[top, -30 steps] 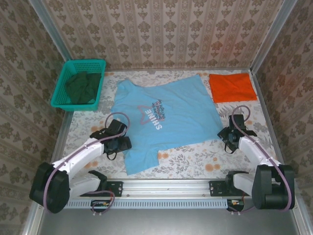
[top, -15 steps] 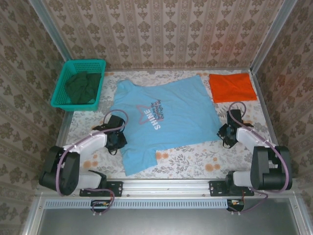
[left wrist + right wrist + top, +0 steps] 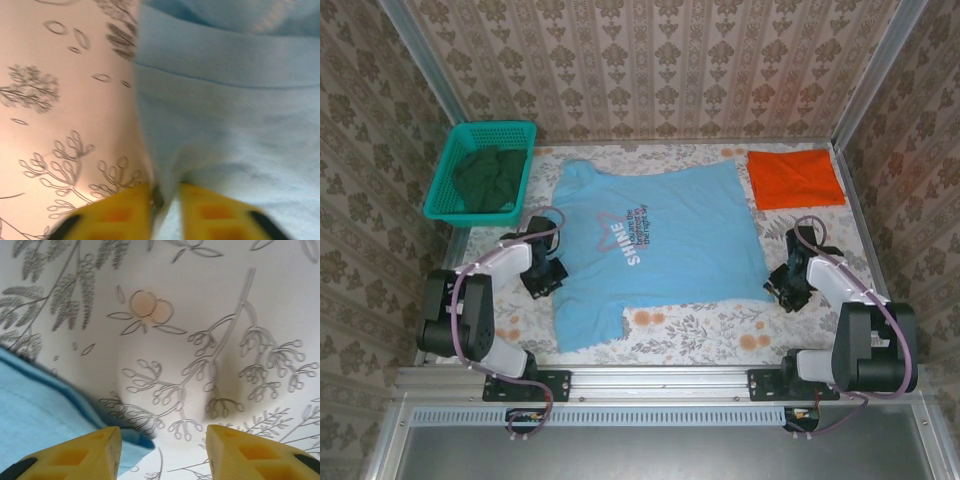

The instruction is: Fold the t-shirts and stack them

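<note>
Left end effector [image 3: 542, 272] is pinching the left side edge of the light-blue t-shirt [image 3: 650, 250]. In its wrist view the yellow fingers [image 3: 120, 215] are sitting close together with a ridge of blue cloth drawn up between them, though that view is blurred, so the grip is looking likely rather than certain. Right end effector [image 3: 790, 287] is standing released, its fingers spread wide over the bench [image 3: 720, 325], with the tee's near right corner lying just beside one fingertip and not held.

Set against a second ago, the biggest change is in the light-blue t-shirt itself. Its body was slanting across the bench, and now it is lying squarer to the bench edges, with the near left sleeve drawn further left and the right hem running straighter. The left arm is reaching further out to the left, nearer the green basket [image 3: 445, 185], and is taking its side of the cloth along. The right arm is hardly shifting at all, keeping its place at the near right corner.

For the task, this is suggesting that the tee is being stretched flat, print side up, ready for a first fold that is not yet begun. The orange t-shirt [image 3: 796, 178] is lying as a neat flat rectangle at the far right of the bench, well apart from the blue one, so stacking is also waiting
</note>
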Available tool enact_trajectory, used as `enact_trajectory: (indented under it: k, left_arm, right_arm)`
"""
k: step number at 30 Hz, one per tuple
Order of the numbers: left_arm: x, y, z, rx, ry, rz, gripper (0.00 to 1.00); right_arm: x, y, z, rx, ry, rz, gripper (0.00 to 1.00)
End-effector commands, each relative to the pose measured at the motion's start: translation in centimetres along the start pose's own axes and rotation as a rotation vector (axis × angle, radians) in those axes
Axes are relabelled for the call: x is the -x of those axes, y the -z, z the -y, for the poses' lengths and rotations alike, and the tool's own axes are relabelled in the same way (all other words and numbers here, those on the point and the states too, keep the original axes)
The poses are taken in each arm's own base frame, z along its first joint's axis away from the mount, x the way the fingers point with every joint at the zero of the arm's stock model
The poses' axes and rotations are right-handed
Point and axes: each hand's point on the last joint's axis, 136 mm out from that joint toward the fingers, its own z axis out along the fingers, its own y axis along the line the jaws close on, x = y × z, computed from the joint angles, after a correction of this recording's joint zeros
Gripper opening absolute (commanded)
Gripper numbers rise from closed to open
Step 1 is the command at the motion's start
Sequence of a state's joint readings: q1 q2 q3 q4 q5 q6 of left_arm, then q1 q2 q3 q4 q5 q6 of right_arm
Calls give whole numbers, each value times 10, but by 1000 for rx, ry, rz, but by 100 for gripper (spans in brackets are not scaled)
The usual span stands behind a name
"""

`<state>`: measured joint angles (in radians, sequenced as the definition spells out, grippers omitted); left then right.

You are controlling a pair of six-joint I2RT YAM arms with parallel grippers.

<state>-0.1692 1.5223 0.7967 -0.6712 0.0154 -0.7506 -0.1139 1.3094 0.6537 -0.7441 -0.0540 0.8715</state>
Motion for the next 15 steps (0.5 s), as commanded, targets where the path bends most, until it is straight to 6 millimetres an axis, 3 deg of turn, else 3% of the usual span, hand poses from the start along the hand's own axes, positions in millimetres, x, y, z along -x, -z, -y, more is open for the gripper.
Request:
enact_trajectory:
  k: [1, 4, 6, 9, 15]
  left_arm:
    - [-1, 10, -11, 41, 6, -27, 45]
    - [1, 31, -10, 35, 0, -10, 65]
    - [-3, 44, -9, 37, -21, -7, 69]
    - [-21, 56, -12, 82, -75, -22, 64]
    - [-88, 54, -27, 173, -144, -123, 45]
  right_arm:
    - [0, 7, 3, -27, -4, -20, 55]
    - [-4, 14, -8, 41, -1, -33, 56]
    - [-8, 21, -15, 89, 16, -34, 56]
    - [-14, 31, -19, 136, 51, -18, 56]
    - [-29, 23, -21, 148, 104, -58, 54]
